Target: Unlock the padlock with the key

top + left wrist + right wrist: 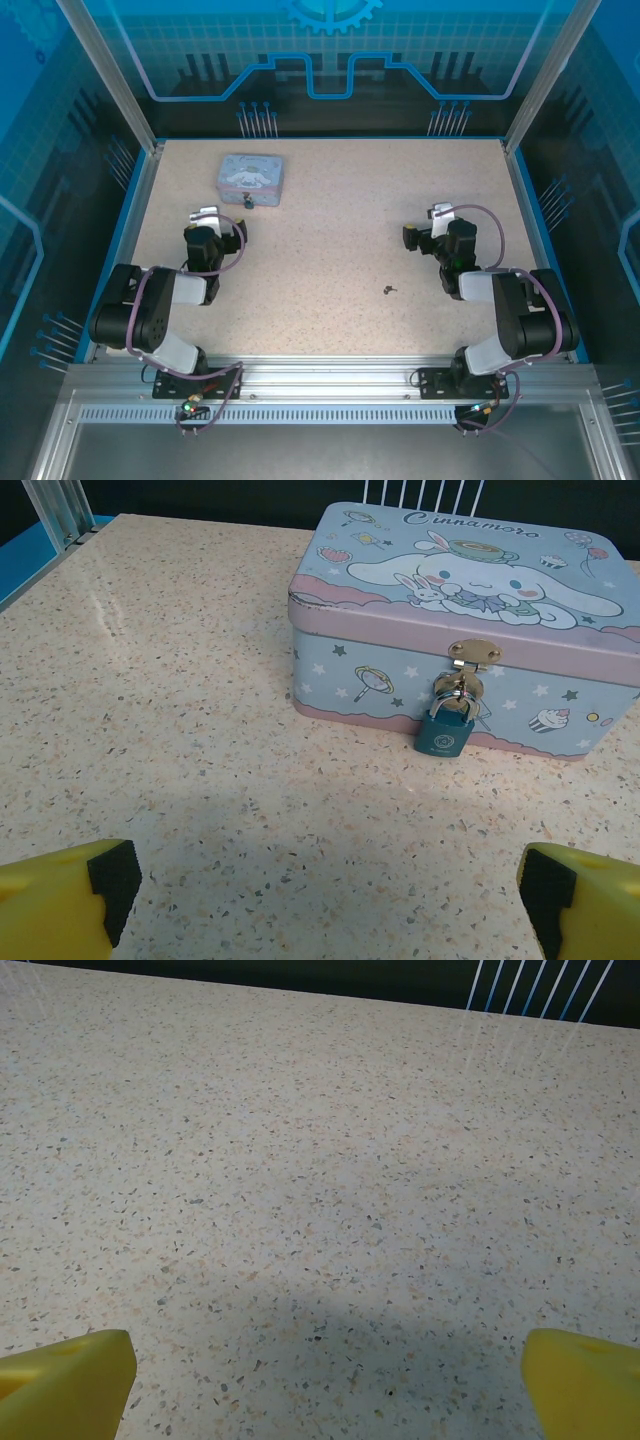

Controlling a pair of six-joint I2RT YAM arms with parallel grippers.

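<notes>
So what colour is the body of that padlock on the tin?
The padlock is teal, a dark blue-green. The left wrist view shows it best.

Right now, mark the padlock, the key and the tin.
padlock (445,738): left wrist view, on its body.
key (389,290): top view, on its middle.
tin (360,670): left wrist view, on its front wall.

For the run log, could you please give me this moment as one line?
left gripper: open, empty, facing padlock on tin | right gripper: open, empty | key: on table, untouched
</notes>
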